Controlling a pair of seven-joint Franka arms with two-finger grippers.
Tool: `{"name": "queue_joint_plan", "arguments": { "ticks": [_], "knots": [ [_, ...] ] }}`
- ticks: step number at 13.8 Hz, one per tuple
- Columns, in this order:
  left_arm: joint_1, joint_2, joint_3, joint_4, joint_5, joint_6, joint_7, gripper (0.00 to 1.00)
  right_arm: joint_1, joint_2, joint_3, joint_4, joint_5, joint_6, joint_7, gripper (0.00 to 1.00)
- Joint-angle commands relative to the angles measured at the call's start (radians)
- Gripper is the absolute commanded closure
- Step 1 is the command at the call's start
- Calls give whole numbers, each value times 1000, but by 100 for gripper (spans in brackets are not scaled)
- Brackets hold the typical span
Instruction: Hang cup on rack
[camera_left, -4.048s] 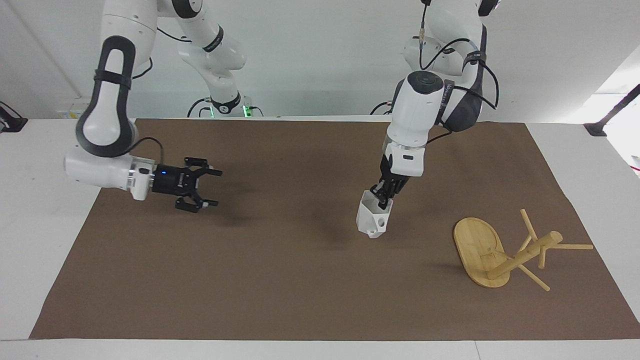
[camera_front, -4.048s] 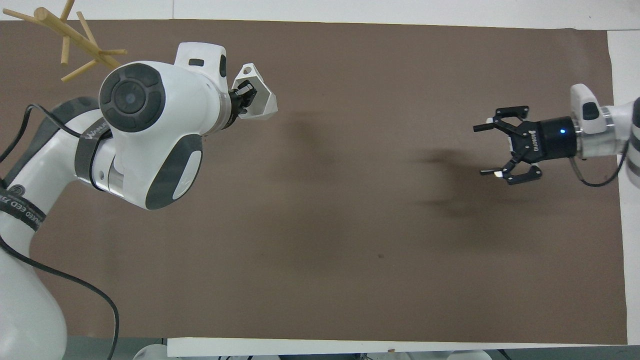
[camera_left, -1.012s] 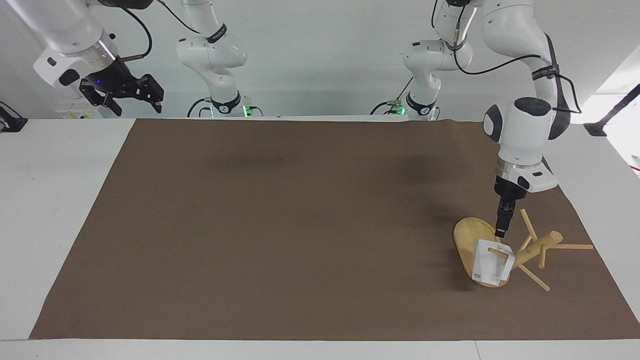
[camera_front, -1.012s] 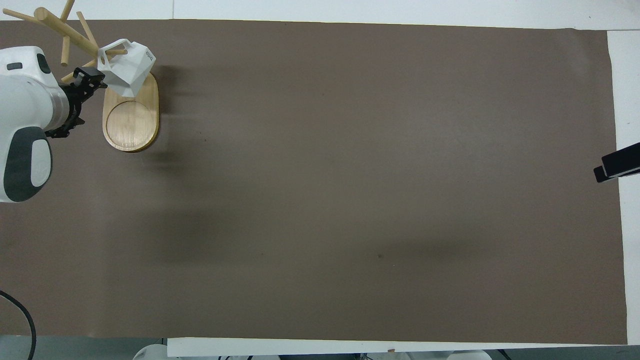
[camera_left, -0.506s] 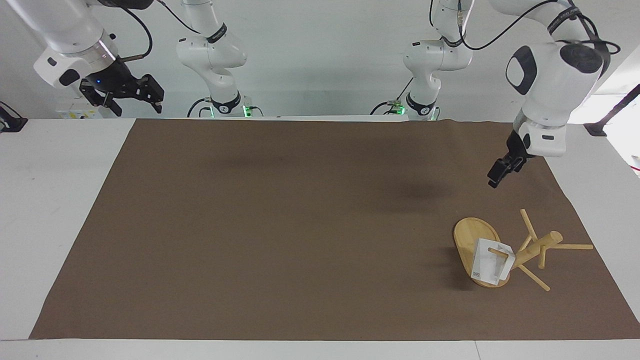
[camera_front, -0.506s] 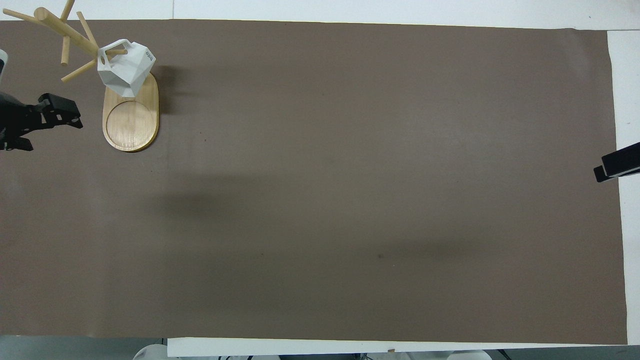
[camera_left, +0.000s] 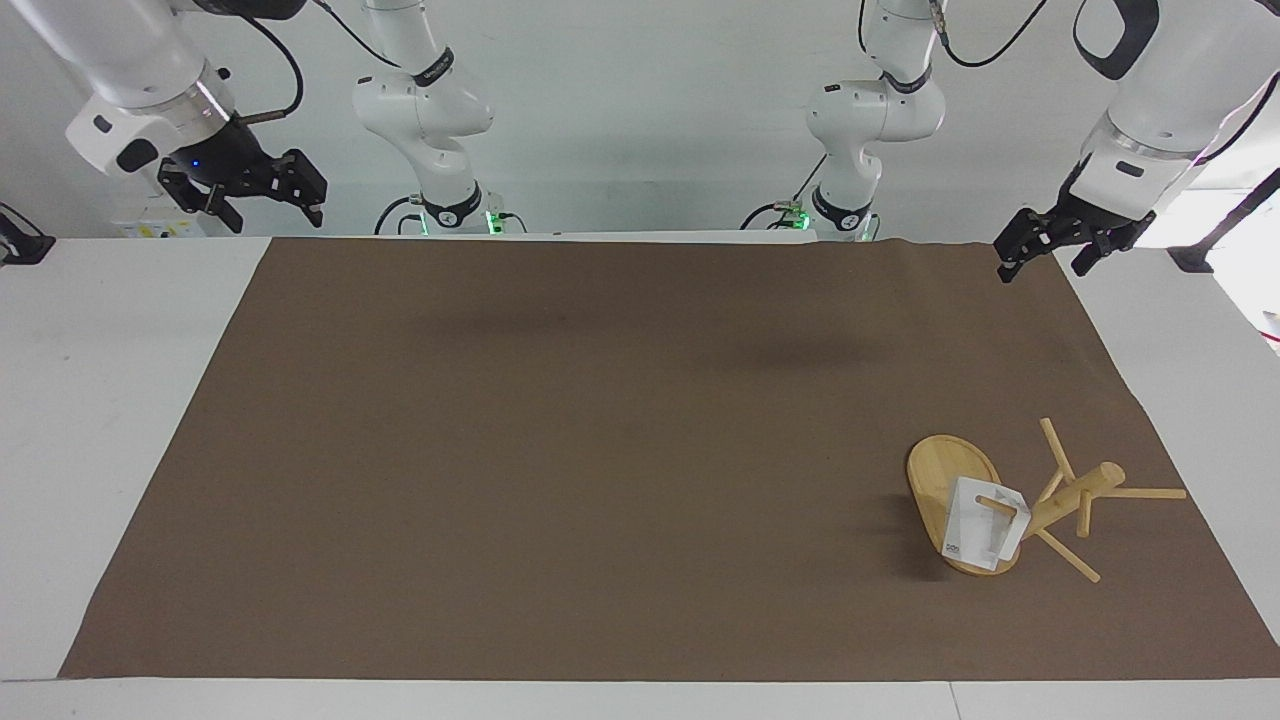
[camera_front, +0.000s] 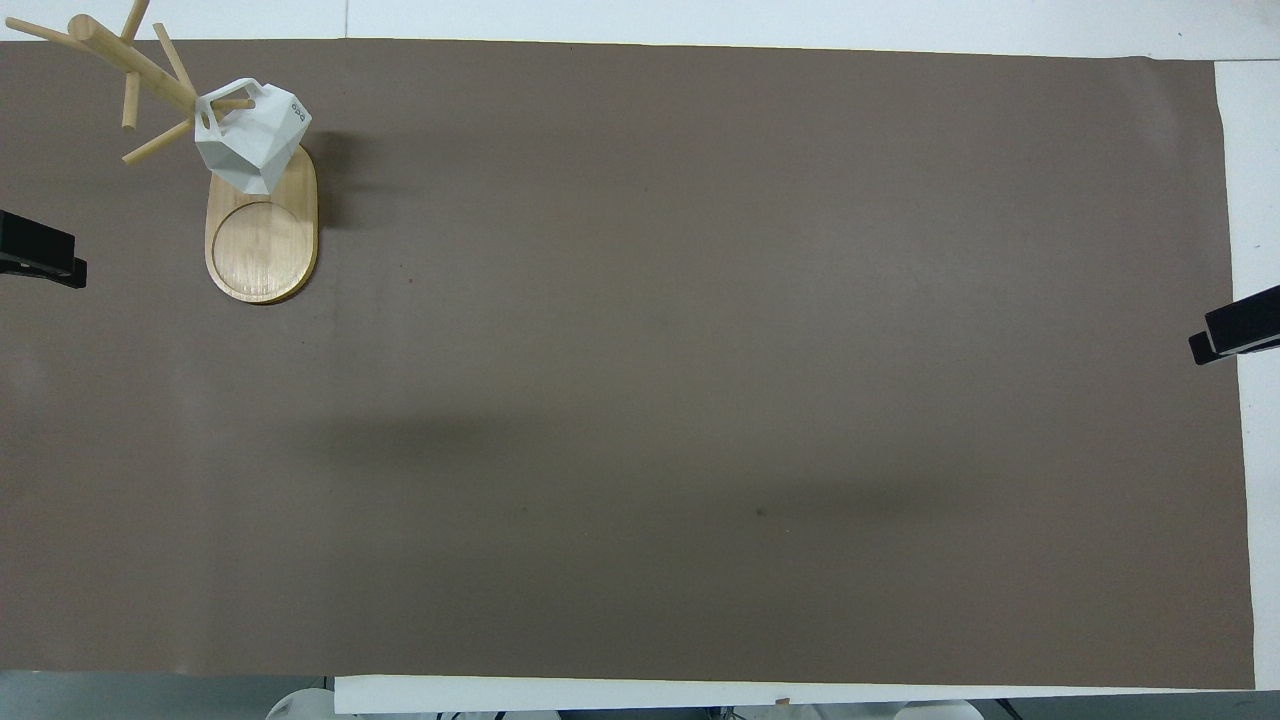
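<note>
The cup (camera_left: 985, 528) is seen hanging by its handle on one peg of the rack (camera_left: 1040, 505), its body resting low against the post and over the oval base (camera_front: 262, 240). In the overhead view the peg is seen passing through the handle opening, with the cup (camera_front: 250, 135) tipped sideways. The rack stands on the brown mat (camera_left: 620, 450) toward the left arm's end of the table, well away from the robots.

The left gripper (camera_left: 1060, 245) is held up in the air over the mat's corner nearest the left arm's base, well apart from the rack. Its fingers are spread wide and nothing is held. The right gripper (camera_left: 250, 185) is raised over the bare table beside the mat at the right arm's end; it is likewise wide and empty, and that arm is judged to be waiting.

Step in hand: judged to be the retreat after release. The hanging itself appears done, since the cup is carried by the peg alone with no gripper near it.

Next move: little seems called for beyond parking the left arm clear of the rack. A check that the cup sits securely on the peg would be prudent, as it hangs tilted. Whether the handle is seated fully toward the post cannot be told from these views.
</note>
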Motion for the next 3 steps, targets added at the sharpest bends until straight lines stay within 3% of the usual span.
{"name": "queue_joint_plan", "arguments": {
  "ticks": [1,3],
  "knots": [
    [6,70,4,109,-12,-70,56,0,-7,-26,8,-33,-15,13,12,1],
    [6,72,4,111,-19,-67,60,0,-7,-26,8,-31,-15,15,14,1]
  ]
}}
